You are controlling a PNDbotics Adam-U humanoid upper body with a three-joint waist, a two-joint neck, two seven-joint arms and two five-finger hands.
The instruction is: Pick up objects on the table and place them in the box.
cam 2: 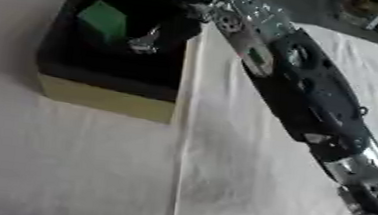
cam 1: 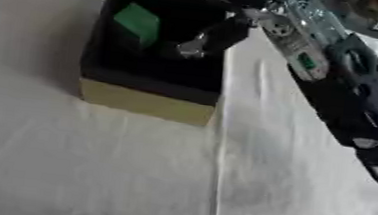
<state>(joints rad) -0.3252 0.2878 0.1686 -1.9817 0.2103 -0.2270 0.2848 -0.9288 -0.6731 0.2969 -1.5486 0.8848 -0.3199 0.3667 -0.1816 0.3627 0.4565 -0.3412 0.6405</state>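
We are seeing one box (dark-lined) holding one green block; our right hand is reaching in beside it, finger spread indiscernible, over white cloth.

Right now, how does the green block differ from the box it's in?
The green block is bright green; the box is black inside with a tan outer wall. The block is far smaller than the box, filling only the far left corner. The block sits tilted, while the box stands flat on the white cloth. Both look squared-off. The right hand reaches into the box beside the block.
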